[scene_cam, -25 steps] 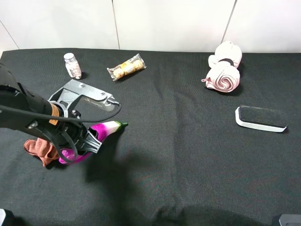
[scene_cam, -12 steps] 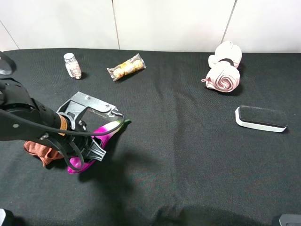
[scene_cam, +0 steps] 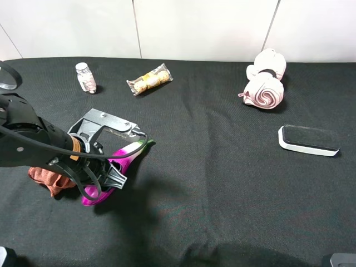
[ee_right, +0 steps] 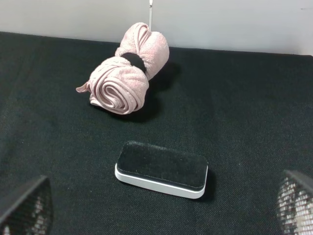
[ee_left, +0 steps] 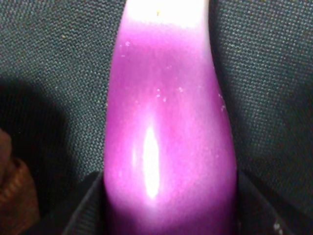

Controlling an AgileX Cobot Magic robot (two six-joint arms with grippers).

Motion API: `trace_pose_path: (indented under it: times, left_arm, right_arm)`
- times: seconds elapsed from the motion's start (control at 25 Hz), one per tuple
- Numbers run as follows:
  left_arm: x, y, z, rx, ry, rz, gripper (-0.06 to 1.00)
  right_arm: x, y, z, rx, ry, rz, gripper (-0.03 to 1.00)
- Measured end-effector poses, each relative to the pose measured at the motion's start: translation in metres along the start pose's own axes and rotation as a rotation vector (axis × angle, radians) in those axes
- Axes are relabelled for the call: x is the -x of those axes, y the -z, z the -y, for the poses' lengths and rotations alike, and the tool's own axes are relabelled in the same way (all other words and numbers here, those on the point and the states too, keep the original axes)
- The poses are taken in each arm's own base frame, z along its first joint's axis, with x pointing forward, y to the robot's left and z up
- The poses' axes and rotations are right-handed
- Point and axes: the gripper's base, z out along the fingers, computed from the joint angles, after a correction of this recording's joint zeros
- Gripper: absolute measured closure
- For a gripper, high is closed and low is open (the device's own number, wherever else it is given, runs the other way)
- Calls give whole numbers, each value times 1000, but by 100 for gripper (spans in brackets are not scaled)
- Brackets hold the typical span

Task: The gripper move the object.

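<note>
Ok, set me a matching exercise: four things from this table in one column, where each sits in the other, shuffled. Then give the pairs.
Things:
1. eggplant
2. small bottle
3. rolled pink towel
4. black-topped block

Places:
a. far back, on the left
b. far back, on the right
c. between the fingers of the left claw
d. on the right, nearer the front than the towel

Pairs: 1-c, 2-a, 3-b, 4-d
</note>
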Motion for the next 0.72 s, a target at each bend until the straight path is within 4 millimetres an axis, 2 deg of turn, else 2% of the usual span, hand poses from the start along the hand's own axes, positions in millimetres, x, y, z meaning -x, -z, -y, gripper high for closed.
trace_pose_path:
  times: [0.12, 0.44, 0.72]
  left_arm:
    - [0, 0, 0, 0, 1, 0, 30]
    - [0, 0, 0, 0, 12, 1, 5]
    - [0, 0, 0, -1, 19, 2, 2]
  right_arm:
    - [0, 0, 0, 0, 0, 0, 27]
    - [0, 0, 0, 0, 0, 0, 27]
    - [0, 0, 0, 0, 0, 0, 27]
